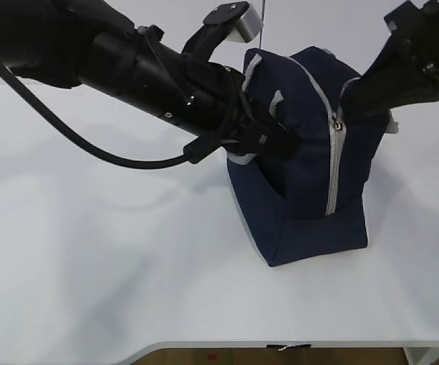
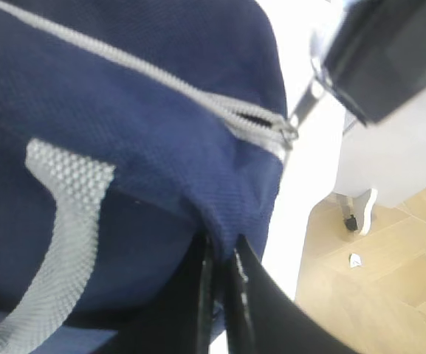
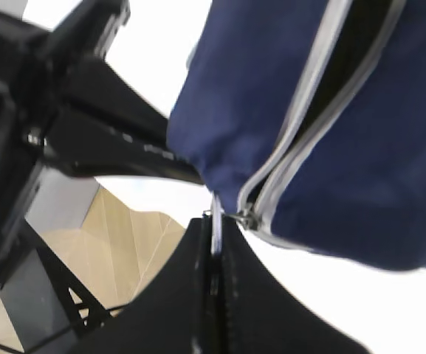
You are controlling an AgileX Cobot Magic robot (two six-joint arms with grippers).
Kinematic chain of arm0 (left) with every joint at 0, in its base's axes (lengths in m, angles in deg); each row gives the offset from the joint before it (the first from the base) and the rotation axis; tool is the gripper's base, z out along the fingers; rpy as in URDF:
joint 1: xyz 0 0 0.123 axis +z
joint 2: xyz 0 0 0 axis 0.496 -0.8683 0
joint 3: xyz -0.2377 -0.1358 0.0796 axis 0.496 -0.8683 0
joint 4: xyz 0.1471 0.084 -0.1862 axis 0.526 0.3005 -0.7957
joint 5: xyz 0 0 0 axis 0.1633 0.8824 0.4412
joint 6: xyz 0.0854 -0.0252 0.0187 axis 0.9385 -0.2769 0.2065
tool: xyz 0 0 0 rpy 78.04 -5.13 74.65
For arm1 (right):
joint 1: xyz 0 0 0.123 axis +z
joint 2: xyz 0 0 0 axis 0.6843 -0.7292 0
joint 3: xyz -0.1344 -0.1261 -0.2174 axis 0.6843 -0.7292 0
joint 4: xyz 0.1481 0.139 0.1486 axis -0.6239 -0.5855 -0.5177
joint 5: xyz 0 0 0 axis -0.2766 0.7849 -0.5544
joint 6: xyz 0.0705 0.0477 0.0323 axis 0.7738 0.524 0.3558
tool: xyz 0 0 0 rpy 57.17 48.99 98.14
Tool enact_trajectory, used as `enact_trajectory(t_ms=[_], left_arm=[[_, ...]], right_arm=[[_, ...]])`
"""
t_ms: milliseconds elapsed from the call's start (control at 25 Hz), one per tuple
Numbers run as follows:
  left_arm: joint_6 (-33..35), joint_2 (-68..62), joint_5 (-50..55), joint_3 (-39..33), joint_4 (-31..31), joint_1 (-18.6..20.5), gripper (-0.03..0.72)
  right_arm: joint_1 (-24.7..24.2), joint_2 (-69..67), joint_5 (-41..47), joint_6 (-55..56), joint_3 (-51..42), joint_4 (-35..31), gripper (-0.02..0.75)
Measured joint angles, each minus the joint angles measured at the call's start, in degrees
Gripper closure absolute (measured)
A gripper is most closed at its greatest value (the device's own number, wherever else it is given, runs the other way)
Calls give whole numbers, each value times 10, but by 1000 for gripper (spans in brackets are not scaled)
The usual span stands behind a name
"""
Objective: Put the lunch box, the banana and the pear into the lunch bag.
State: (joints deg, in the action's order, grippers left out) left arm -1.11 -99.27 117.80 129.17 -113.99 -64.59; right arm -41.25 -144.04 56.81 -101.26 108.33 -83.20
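**A:** Bag (image 1: pixel 303 190) stood on the white table (image 1: pixel 90 251), right of centre. Which step was that?

**B:** Zipper work, by my reading. The left gripper (image 2: pixel 220 295) was pinched shut on a fold of navy fabric at the bag's end. The right gripper (image 3: pixel 214 243) was closed on the ring pull (image 3: pixel 215 225), just beside the slider (image 3: pixel 246 218).

**A:** And the zipper (image 1: pixel 332 163)?

**B:** Part open near the slider in the right wrist view. No lunch box, banana or pear showed in any view; probably inside, though I could not tell.

**A:** What did the next move call for?

**B:** A steady left hold while the right drew the pull along the track.
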Motion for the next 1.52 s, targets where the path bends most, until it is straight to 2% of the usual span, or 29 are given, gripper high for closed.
enact_trajectory(t_ms=[320, 1080, 1520], left_arm=[[0, 0, 1, 0, 5, 0, 690], [0, 0, -1, 0, 17, 1, 692], [0, 0, 4, 0, 26, 1, 692]], right_arm=[[0, -71, 9, 33, 96, 1, 732], [3, -224, 37, 132, 343, 61, 732], [3, -267, 37, 162, 421, 94, 732]])
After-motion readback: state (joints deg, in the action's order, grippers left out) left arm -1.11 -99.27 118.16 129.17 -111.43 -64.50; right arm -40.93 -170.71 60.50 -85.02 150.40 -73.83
